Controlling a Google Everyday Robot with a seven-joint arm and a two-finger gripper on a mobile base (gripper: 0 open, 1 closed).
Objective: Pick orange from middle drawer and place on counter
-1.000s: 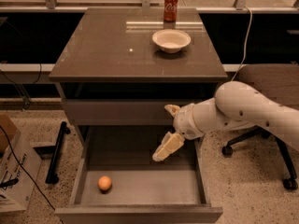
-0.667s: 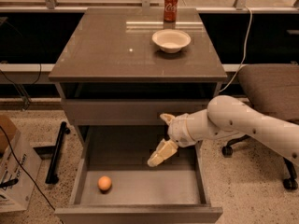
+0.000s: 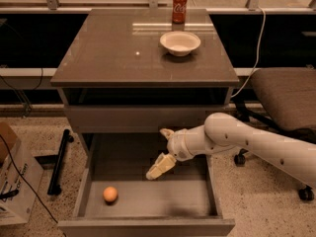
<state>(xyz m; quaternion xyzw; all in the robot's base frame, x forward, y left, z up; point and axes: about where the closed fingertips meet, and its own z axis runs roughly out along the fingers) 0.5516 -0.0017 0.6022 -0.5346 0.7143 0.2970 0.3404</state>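
Observation:
The orange [image 3: 110,194] lies on the floor of the open middle drawer [image 3: 148,225], at its front left. My gripper [image 3: 161,151] hangs over the drawer's middle, up and to the right of the orange and apart from it. Its two tan fingers are spread open, one [image 3: 166,132] near the drawer above and one [image 3: 160,167] low over the drawer floor, and they hold nothing. The white arm reaches in from the right. The counter [image 3: 123,53] is the grey-brown top of the cabinet.
A white bowl [image 3: 180,42] and a red soda can [image 3: 179,7] stand at the counter's back right. An office chair [image 3: 286,100] is to the right of the cabinet. A cardboard box [image 3: 12,181] and a black bar [image 3: 59,162] are on the floor to the left.
My gripper and arm have moved left and a little lower into the drawer, closer to the orange. The orange has not moved.

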